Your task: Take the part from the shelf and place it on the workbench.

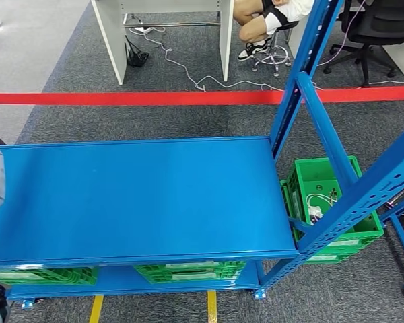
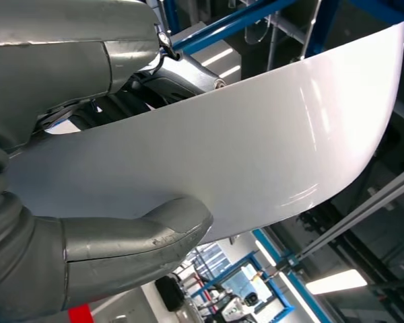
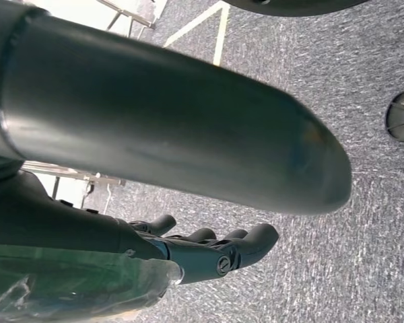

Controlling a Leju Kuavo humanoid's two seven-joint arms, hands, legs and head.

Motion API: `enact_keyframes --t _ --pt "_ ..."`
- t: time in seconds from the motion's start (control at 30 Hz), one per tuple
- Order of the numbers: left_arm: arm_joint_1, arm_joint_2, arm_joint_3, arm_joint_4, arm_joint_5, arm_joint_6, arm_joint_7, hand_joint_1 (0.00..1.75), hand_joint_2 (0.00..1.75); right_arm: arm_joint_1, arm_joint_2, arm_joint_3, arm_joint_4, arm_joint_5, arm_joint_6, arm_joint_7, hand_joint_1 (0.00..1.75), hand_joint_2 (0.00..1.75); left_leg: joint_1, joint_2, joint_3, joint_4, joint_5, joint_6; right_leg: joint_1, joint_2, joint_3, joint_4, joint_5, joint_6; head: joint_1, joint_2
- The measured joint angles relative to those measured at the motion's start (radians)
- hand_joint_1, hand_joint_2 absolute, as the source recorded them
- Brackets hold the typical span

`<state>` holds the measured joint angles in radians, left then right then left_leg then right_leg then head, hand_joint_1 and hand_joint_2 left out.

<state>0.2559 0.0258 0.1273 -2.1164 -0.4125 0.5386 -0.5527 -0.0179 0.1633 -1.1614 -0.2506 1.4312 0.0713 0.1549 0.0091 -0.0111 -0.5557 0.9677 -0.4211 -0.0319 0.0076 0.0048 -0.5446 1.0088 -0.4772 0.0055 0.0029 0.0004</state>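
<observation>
Clearly, left hand (image 2: 88,222) grips white part (image 2: 271,134) — thumb beneath.

Workshop floor, blue steel shelving (image 1: 139,195), green parts crates (image 1: 337,202) (red boundary tape (image 1: 139,98))

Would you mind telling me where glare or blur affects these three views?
Head view: even light, a soft sheen on the blue shelf top, all sharp. Left wrist view: bright streaks of glare on the white part. Right wrist view: the thumb is close and soft, the carpet behind sharper.
</observation>
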Motion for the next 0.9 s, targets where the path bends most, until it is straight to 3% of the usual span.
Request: enact_keyframes --t 0.4,0.47,0.57,0.63,0.73,0.77,0.8,0.83,0.9 --pt "0.008 0.001 -0.004 -0.005 0.009 0.027 0.001 1.75 1.75 0.000 0.000 -0.006 0.000 0.011 0.002 -0.001 0.00 0.00 0.000 0.000 0.000 0.000 0.000 0.000 0.000 0.000 0.002 0.000 0.000 0.000 0.000 0.000" --pt "0.010 -0.008 -0.004 -0.005 0.001 0.057 -0.013 1.75 1.75 0.000 0.001 -0.006 0.000 0.016 0.001 -0.002 0.00 0.00 -0.002 0.000 -0.001 0.003 -0.001 0.005 -0.003 0.000 0.006 -0.003 0.002 0.004 0.000 0.000" --pt "0.014 -0.021 -0.004 -0.006 -0.015 0.096 -0.033 1.75 1.75 0.000 0.007 -0.005 0.000 0.022 -0.001 -0.002 0.00 0.00 0.000 0.001 0.000 -0.005 0.004 0.019 -0.004 0.000 0.008 -0.007 0.005 0.013 -0.001 0.000" --pt "0.015 -0.028 -0.004 -0.008 -0.019 0.105 -0.037 1.75 1.75 0.000 0.008 -0.005 0.000 0.024 -0.001 -0.002 0.00 0.00 0.010 0.005 0.009 -0.025 0.016 0.024 -0.003 0.000 -0.006 0.022 -0.020 0.022 0.005 0.000" --pt "0.016 -0.039 -0.003 -0.008 -0.028 0.119 -0.040 1.75 1.75 0.000 0.008 -0.005 0.000 0.026 -0.001 -0.002 0.00 0.00 0.020 0.010 0.009 -0.034 0.026 0.024 -0.015 0.000 -0.080 0.190 -0.116 0.043 0.011 0.000" --pt "0.017 -0.042 -0.003 -0.007 -0.031 0.123 -0.041 1.75 1.75 0.001 0.008 -0.005 0.000 0.026 -0.002 -0.002 0.00 0.00 0.024 0.010 0.007 -0.033 0.027 0.021 -0.021 0.000 -0.101 0.239 -0.135 0.051 0.011 0.000" --pt "0.017 -0.044 -0.003 -0.007 -0.033 0.126 -0.041 1.75 1.75 0.001 0.009 -0.005 0.000 0.026 -0.002 -0.002 0.00 0.00 0.028 0.010 0.005 -0.033 0.028 0.017 -0.027 0.000 -0.108 0.259 -0.136 0.059 0.011 0.000" --pt "0.017 -0.047 -0.003 -0.006 -0.035 0.129 -0.041 1.75 1.75 0.001 0.009 -0.005 0.000 0.027 -0.002 -0.002 0.00 0.00 0.033 0.010 0.003 -0.032 0.030 0.011 -0.033 -0.001 -0.097 0.244 -0.120 0.066 0.011 0.000" --pt "0.016 -0.050 -0.003 -0.004 -0.036 0.135 -0.041 1.75 1.75 0.000 0.009 -0.005 0.000 0.026 -0.003 -0.002 0.00 0.00 0.044 0.009 0.000 -0.029 0.033 -0.006 -0.046 -0.001 -0.032 0.128 -0.058 0.083 0.012 0.000"
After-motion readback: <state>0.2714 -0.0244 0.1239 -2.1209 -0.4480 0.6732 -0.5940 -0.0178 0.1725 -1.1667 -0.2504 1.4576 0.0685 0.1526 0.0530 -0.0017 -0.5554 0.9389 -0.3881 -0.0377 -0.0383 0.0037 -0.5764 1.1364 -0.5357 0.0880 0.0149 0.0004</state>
